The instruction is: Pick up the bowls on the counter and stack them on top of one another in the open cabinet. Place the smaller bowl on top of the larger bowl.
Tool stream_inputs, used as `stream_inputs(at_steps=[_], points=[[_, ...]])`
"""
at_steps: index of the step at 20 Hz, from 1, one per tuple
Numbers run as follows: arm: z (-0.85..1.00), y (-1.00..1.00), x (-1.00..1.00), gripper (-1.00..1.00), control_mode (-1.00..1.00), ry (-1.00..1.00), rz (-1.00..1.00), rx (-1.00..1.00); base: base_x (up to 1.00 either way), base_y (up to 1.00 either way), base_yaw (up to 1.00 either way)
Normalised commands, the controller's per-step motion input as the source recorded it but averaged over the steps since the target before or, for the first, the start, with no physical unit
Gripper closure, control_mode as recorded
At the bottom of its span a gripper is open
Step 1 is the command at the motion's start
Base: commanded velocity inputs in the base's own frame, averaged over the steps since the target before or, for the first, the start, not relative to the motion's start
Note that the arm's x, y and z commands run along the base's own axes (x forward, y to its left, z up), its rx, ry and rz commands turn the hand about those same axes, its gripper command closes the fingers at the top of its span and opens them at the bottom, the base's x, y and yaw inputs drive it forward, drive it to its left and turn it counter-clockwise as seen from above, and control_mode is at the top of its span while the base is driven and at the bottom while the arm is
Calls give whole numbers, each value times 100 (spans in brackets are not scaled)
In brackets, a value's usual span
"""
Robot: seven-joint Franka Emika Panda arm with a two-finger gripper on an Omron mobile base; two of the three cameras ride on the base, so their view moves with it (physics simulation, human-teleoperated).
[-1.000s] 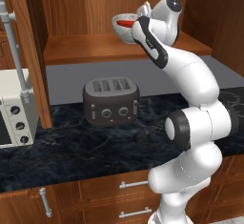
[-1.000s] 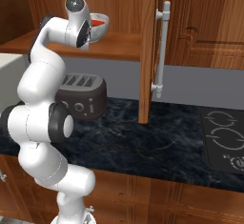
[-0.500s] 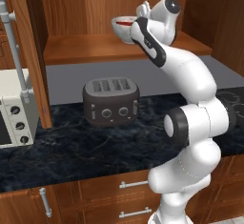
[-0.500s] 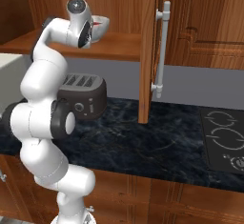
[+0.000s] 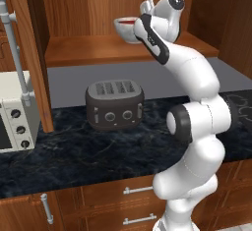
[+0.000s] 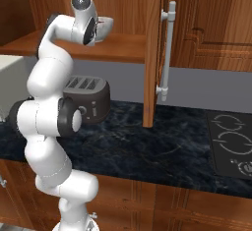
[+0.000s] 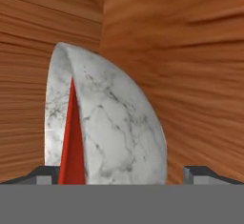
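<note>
On the left of the left base view a microwave (image 5: 12,112) and a toaster (image 5: 114,103) sit on the counter (image 5: 74,151), and above them, on the shelf of the open cabinet (image 5: 98,48), the larger bowl (image 5: 127,30) stands with the smaller bowl (image 5: 129,22) nested red inside it. To its right the gripper (image 7: 123,173) has its fingertips (image 7: 198,173) spread wide to either side of the stacked bowls, gripping neither. To finish well, I judge the hand should draw straight back along its own line, jaws kept wide, without nudging the marble rim or tipping the stack.
</note>
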Motion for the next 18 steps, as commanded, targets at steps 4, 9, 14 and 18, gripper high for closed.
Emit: stream_inputs(at_steps=[4, 9, 14, 18], points=[[16, 0, 3, -100, -100, -2, -2, 0, 0, 0, 0], [19, 0, -2, -100, -100, -7, -2, 0, 0, 0, 0], [14, 0, -24, -100, -100, -8, 0, 0, 0, 0, 0], [4, 0, -41, -100, -100, -7, 0, 0, 0, 0, 0]])
